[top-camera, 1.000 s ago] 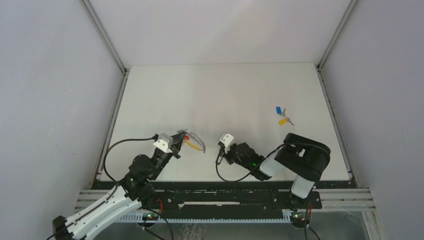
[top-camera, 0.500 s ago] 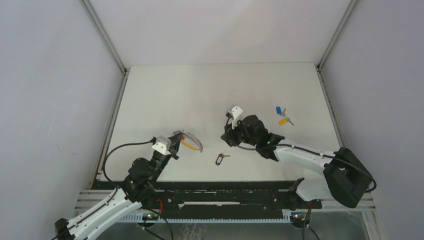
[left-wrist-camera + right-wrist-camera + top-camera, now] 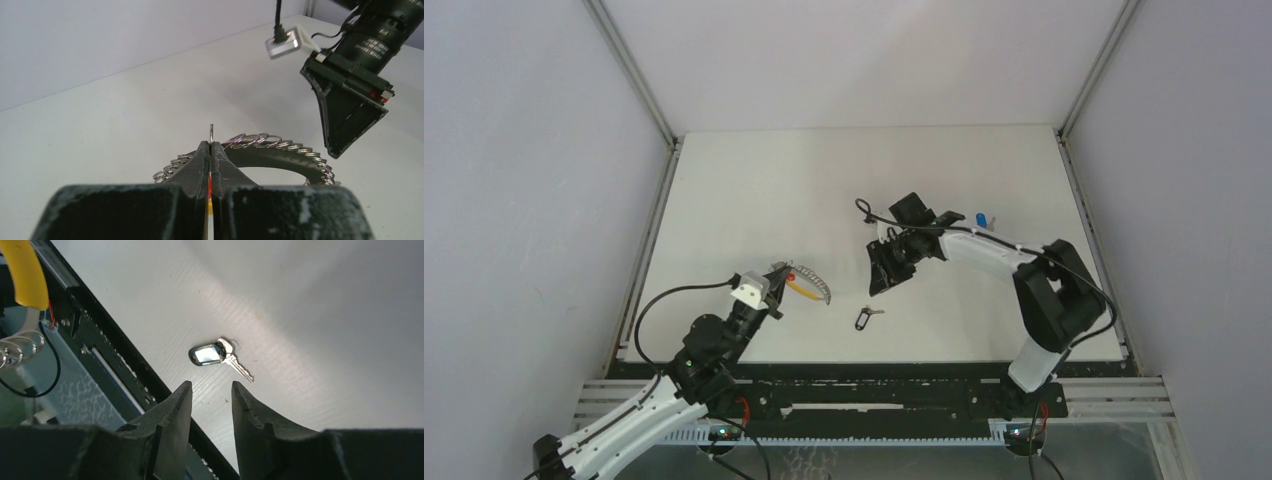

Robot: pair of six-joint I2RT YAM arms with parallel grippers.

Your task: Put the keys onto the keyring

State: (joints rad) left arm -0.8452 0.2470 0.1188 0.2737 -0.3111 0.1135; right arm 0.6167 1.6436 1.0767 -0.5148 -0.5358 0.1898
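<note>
The top view looks down from above and behind the arm bases over the whole table (image 3: 754,180). The left wrist camera sits low, close behind the left gripper (image 3: 211,147), and faces far and right across the keyring (image 3: 280,145). The right wrist camera looks down toward the near edge at the black-rimmed key (image 3: 207,354), which the top view shares

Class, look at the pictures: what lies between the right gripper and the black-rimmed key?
Nothing but bare table lies between the right gripper and the key. The right wrist view shows this most clearly, and the top view agrees.
</note>
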